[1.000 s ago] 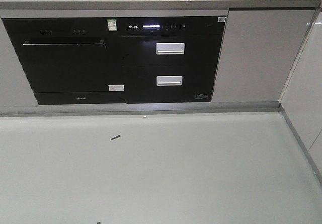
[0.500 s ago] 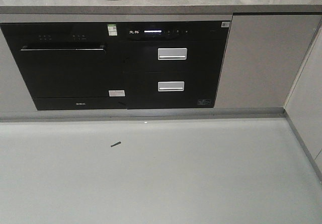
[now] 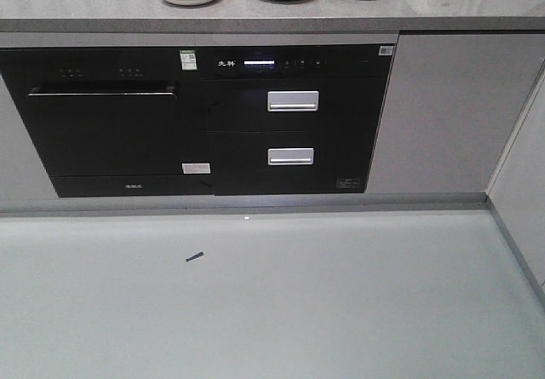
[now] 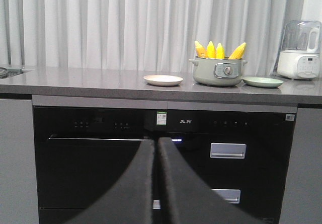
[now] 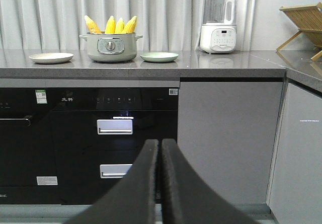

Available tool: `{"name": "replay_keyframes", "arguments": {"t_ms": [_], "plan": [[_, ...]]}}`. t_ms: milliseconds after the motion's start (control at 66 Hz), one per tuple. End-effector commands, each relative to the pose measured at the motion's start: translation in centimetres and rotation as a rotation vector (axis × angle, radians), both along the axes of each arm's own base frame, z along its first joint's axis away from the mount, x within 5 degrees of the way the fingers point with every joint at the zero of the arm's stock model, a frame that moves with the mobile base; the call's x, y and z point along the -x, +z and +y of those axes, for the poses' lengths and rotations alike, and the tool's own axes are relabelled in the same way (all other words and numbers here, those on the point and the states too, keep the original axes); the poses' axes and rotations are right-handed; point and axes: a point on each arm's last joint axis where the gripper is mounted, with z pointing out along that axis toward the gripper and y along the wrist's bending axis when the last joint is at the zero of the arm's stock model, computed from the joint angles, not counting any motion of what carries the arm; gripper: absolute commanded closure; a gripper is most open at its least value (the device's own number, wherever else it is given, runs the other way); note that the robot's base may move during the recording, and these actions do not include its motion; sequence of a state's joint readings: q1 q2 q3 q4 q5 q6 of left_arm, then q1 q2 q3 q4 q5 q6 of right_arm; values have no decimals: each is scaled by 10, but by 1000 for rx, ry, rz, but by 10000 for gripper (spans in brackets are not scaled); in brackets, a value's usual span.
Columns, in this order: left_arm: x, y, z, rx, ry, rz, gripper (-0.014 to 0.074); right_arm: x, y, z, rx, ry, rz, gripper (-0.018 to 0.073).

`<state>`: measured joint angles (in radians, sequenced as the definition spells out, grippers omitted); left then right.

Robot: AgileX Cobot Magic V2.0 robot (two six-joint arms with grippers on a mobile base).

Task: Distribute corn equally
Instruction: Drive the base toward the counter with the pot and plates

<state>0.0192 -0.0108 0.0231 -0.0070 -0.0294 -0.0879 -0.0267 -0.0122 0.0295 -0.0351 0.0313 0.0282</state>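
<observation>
The left gripper (image 4: pixel 156 142) has its dark fingers pressed together with only a hairline slit between them, and it holds nothing. The right gripper (image 5: pixel 159 143) is the same, narrow and bare. Both point level at the kitchen cabinets.

Down on the grey floor (image 3: pixel 272 311) lies a small black scrap (image 3: pixel 195 256), well apart from the cabinet base. Behind it stands a black oven (image 3: pixel 102 123) with a long bar handle. Just to its right is a black drawer unit (image 3: pixel 293 100) with two silver handles, one above the other, and a lit display strip on top.

The grey tabletop (image 4: pixel 100 80) runs over both. Near its front edge, above the drawer unit, sits a pale green pot (image 4: pixel 219 72) with a dial on its front. The corn (image 4: pixel 216 50) stands in it, four yellow cobs leaning outward, tips up. A cream plate (image 4: pixel 163 80) lies just left of the pot and a green plate (image 4: pixel 262 82) just right, both bare. Farther right along the tabletop, toward its back edge, stands a white blender (image 4: pixel 299 50) with a clear jug. A wooden rack (image 5: pixel 304 20) sits at the right corner, and white curtains (image 4: pixel 100 22) hang behind.
</observation>
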Motion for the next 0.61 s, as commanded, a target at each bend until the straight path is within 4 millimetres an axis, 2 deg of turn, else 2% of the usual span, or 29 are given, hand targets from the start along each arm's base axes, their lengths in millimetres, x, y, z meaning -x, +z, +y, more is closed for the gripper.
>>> {"name": "replay_keyframes", "arguments": {"t_ms": [0,591], "plan": [[2,3,0,9,-1,-80,603,0,3,0,11,2,-65,564],[2,3,0,9,-1,-80,603,0,3,0,11,2,-65,564]]}}
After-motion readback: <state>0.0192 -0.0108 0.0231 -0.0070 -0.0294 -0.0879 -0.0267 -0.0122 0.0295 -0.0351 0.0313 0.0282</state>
